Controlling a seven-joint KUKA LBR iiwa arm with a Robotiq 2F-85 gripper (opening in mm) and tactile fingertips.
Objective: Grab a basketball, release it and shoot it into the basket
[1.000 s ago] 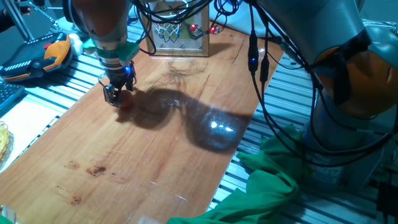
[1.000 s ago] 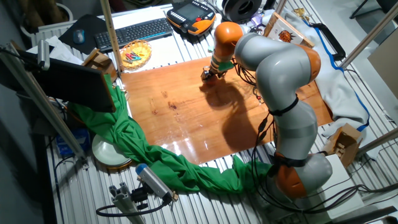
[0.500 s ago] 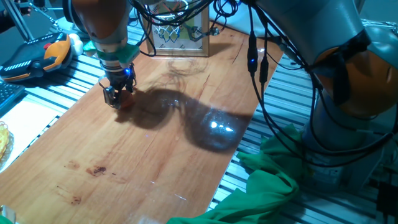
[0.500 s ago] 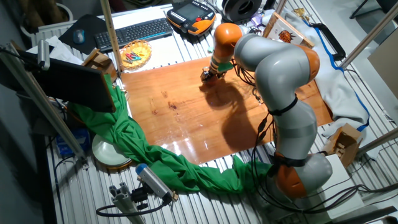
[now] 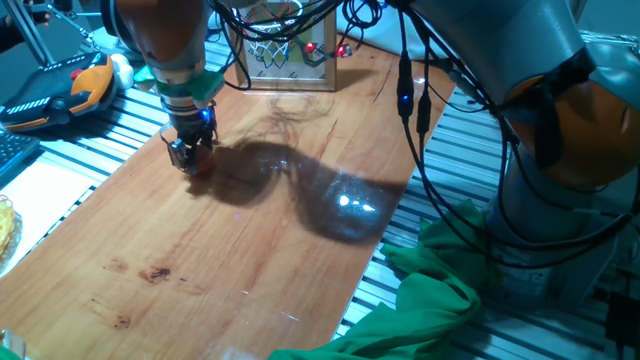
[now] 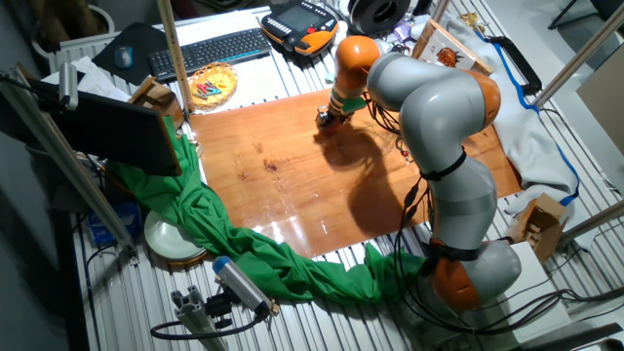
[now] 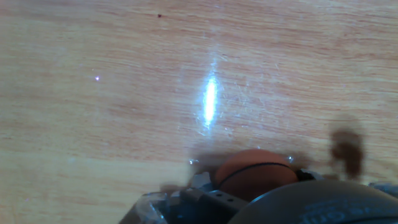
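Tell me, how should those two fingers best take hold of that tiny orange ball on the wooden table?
Probably from straight above, fingers closing on opposite sides of the basketball at its widest middle. It is round and rests on the flat table, so only the underside is blocked. The gripper hangs right over it, pointing down; whether it is shut is unclear.

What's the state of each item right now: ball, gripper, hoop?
basketball: on the wooden table, right at the jaws, not lifted.
gripper: down at the tabletop around the ball; whether the jaws are shut on it cannot be told.
basket: upright at the far table edge, net empty, away from the gripper.
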